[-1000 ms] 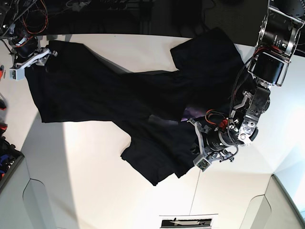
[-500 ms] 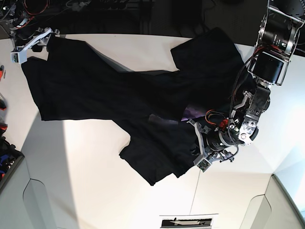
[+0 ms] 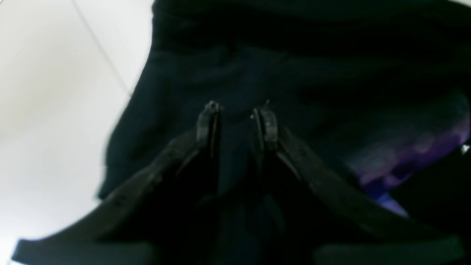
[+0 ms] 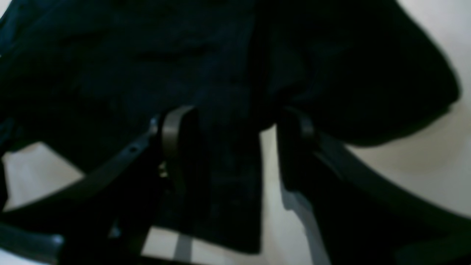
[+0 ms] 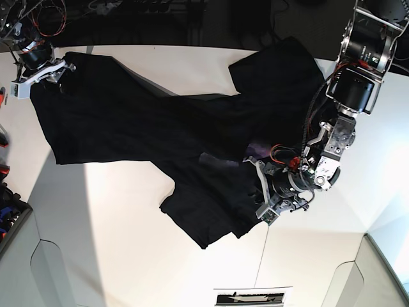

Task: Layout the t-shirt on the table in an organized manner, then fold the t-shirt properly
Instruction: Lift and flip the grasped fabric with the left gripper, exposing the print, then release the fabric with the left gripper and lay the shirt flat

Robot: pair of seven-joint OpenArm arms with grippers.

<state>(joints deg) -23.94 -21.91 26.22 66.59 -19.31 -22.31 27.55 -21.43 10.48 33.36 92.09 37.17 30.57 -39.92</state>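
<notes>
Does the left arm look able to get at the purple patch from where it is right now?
Probably yes. The left pincer sits on the t-shirt, closed on a fold, and part of the purple patch shows close beside it, with the rest hidden under folded fabric. It would have to let go of the fabric first.

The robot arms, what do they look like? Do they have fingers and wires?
Each arm is built of chunky black and silver metal parts. The left gripper has two silver-grey fingers, and red and black wires beside it. The right gripper has silver-white fingers, with red cables looping above it. No sleeves or writing show.
</notes>
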